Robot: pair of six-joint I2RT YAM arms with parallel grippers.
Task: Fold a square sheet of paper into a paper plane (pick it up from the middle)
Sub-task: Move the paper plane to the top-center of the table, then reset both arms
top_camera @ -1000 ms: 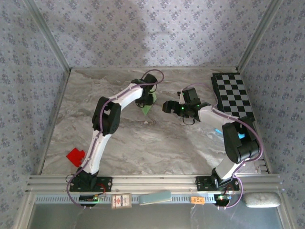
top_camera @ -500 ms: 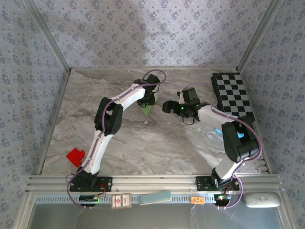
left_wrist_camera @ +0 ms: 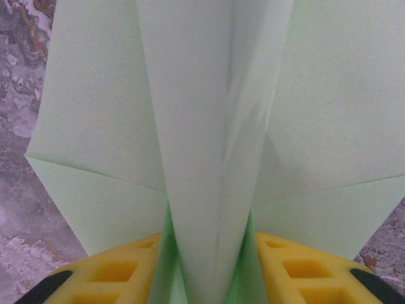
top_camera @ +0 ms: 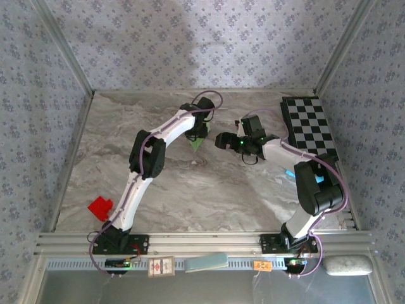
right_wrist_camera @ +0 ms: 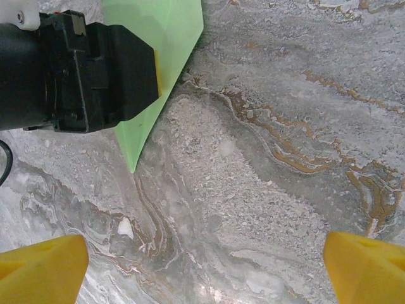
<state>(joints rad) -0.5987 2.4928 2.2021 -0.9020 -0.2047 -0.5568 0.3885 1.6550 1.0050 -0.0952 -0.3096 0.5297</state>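
Top external view: a grey-veined marble table (top_camera: 190, 190) spreads between patterned walls, with a black-and-white checkered board (top_camera: 310, 130) lying flat at its far right. Toward the far middle, the left claw (top_camera: 197, 134) pinches the paper plane (top_camera: 197, 144) by its centre fold. The plane is a smooth, pale green dart with crisp creases and its pointed nose aims at the near edge. The claw hides much of it, and in the left wrist view its wings run off the picture. Just beside it, the right claw (top_camera: 223, 140) stands wide open over bare marble. A small red block (top_camera: 100, 207) sits near the left edge, its shape unclear.
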